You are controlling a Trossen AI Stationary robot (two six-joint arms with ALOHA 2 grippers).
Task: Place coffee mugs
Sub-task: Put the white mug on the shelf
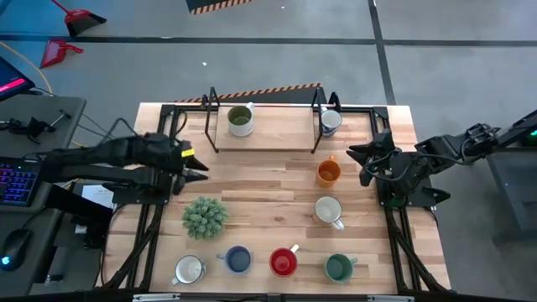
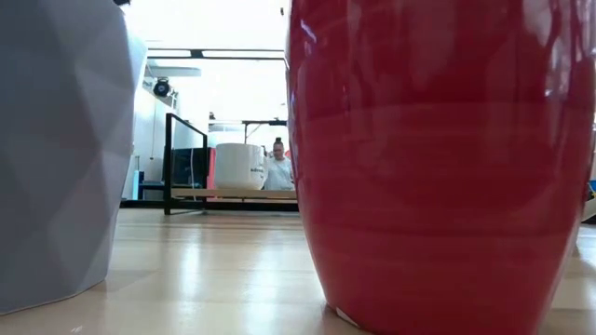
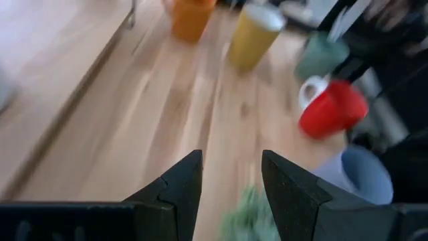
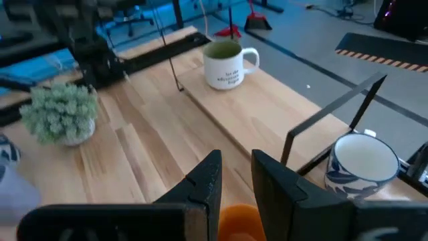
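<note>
Jaws on both grippers stand parted and hold nothing. On the raised rack (image 1: 267,141) stands a white mug (image 1: 241,120) with olive inside, and just off the rack's right end a blue-patterned white mug (image 1: 331,122). Six more mugs sit on the table (image 1: 277,197): orange mug (image 1: 328,172), cream mug (image 1: 328,210), dark green mug (image 1: 338,268), red mug (image 1: 283,262), blue mug (image 1: 237,258), white mug at front left (image 1: 190,269). Left gripper (image 1: 201,167) hovers behind the plant (image 1: 205,216); right gripper (image 1: 362,164) hovers just beside the orange mug.
</note>
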